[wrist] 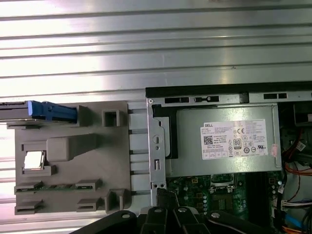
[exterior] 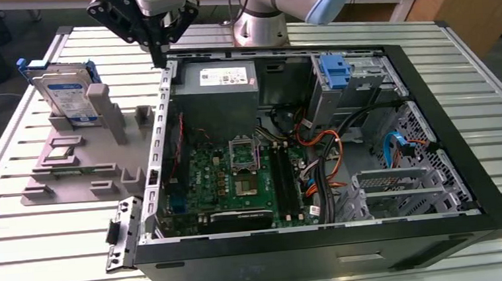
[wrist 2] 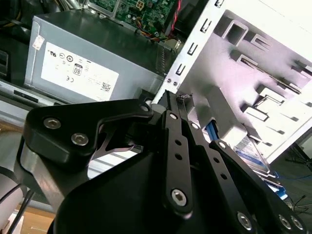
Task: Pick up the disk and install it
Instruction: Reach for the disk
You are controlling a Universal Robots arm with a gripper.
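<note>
The disk (exterior: 60, 93), silver with a white-and-blue label and blue rails, stands upright on edge in a grey holder (exterior: 75, 163) at the exterior view's left. In the first wrist view its blue rail (wrist: 51, 111) shows edge-on, and in the second wrist view a corner of the disk (wrist 2: 253, 152) peeks out past the fingers. My gripper (exterior: 158, 55) hangs above the far left corner of the open computer case (exterior: 465, 165), to the right of the disk and apart from it. Its fingers (wrist 2: 171, 117) are pressed together with nothing between them; the gripper tip (wrist: 168, 197) hovers over the case wall.
A grey power supply (exterior: 216, 83) with a white sticker fills the case's far corner, just under the gripper. A blue latch piece (exterior: 335, 71) sits in the drive bay at the back right. Cables and the motherboard (exterior: 245, 174) fill the case. The slatted metal table (exterior: 29, 262) surrounds everything.
</note>
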